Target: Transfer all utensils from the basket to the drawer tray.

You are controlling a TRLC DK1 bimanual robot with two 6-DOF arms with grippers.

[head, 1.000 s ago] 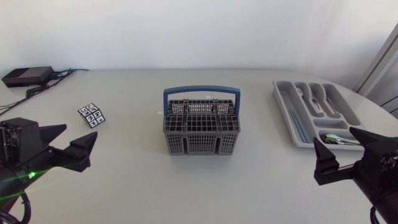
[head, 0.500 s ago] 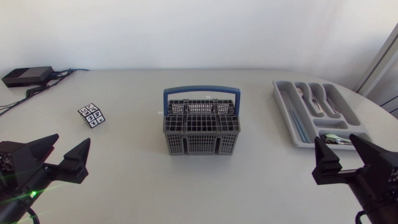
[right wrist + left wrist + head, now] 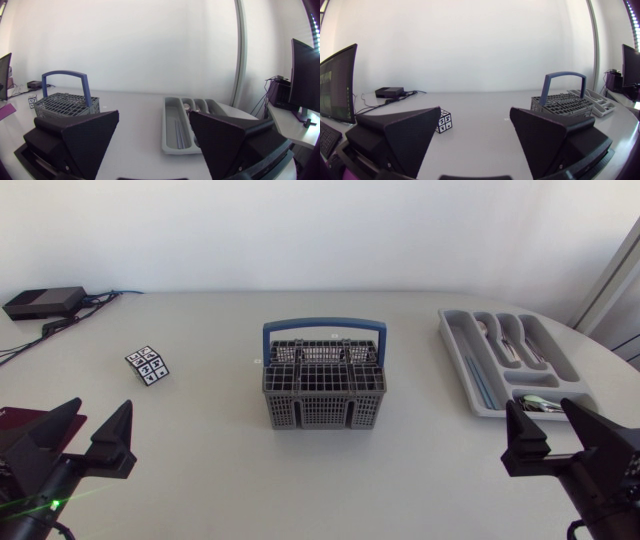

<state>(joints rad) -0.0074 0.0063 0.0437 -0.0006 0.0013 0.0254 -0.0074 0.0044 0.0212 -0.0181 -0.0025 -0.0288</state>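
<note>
Grey table [image 3: 420,465] bears basket [image 3: 324,385], drawer tray [image 3: 456,358], marker cube [image 3: 147,365], black box [image 3: 43,302]

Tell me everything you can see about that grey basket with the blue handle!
The basket is a grey box of what looks like plastic, with mesh walls and a grid of small holes across its top. A blue handle arches upright over it. It stands upright in the middle of the table, and only the table touches it. Nothing pokes out of its top.
</note>
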